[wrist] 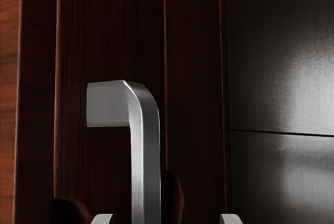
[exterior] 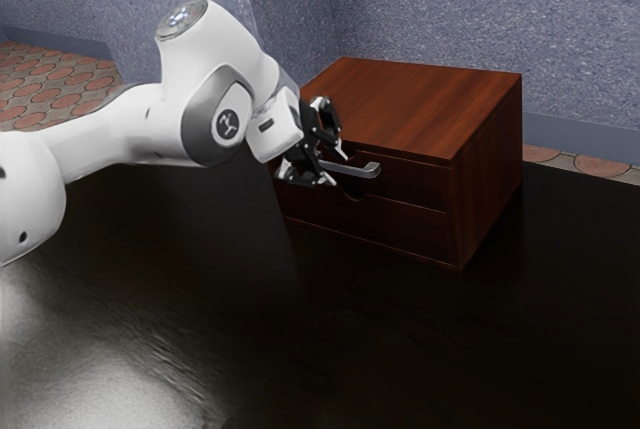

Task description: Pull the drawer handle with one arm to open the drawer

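Fingers (exterior: 333, 164) were spread wide with the handle (exterior: 362, 168) between them, no grip yet. In the wrist view the bar ran between the two tips and looked clear of both, nearer one tip than the other. They straddled the bar toward its end nearer the cabinet's (exterior: 420, 99) corner at the exterior view's left.

Handle sat on the drawer (exterior: 410, 177), the upper one in the cabinet's front. Drawer front looked flush with the cabinet's face, so I judged it shut, nothing pulled out. Arm (exterior: 120, 139) came in roughly level toward the cabinet's front, above the desk (exterior: 400, 349) the cabinet stood on.

Step in hand, as I read it: clamp the bar, then pull. To do it well:
- centre the hand on the bar first, so neither tip would shove it sideways on closing
- close until both pads bore on the bar, then confirm no slip before loading it
- pull straight out, square to the cabinet's front, along the drawer's travel
- keep the wrist level, no lift or twist
- go slow: the grip was off-centre on the handle, so a hard tug could rack the drawer in the cabinet.
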Controlling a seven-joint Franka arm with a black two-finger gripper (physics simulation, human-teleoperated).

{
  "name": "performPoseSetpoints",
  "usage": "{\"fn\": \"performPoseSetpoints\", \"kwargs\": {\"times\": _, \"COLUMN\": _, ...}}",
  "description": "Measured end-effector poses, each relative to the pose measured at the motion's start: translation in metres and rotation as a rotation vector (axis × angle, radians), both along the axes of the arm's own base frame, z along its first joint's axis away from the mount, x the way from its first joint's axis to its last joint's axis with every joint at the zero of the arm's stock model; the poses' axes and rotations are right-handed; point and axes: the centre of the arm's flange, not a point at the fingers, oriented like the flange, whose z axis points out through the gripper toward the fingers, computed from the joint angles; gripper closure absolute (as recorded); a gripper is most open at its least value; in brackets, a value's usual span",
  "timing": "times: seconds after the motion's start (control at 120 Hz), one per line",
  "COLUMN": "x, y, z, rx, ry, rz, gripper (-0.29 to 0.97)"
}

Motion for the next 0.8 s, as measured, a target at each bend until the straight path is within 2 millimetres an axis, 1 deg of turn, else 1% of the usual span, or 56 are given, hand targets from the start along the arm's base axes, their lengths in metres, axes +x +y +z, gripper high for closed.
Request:
{"fn": "performPoseSetpoints", "kwargs": {"times": 0.275, "x": 0.002, "y": 0.0, "z": -0.004, "rx": -0.009, "ry": -0.003, "rz": 0.004, "gripper": 0.58}}
{"fn": "performPoseSetpoints", "kwargs": {"times": 0.517, "x": -0.001, "y": 0.0, "z": -0.011, "rx": -0.016, "ry": 0.009, "rz": 0.007, "gripper": 0.62}}
{"fn": "performPoseSetpoints", "kwargs": {"times": 0.667, "x": -0.01, "y": 0.001, "z": -0.012, "rx": -0.022, "ry": 0.018, "rz": 0.008, "gripper": 0.63}}
{"fn": "performPoseSetpoints", "kwargs": {"times": 0.8, "x": -0.022, "y": 0.002, "z": -0.011, "rx": -0.028, "ry": 0.025, "rz": 0.01, "gripper": 0.65}}
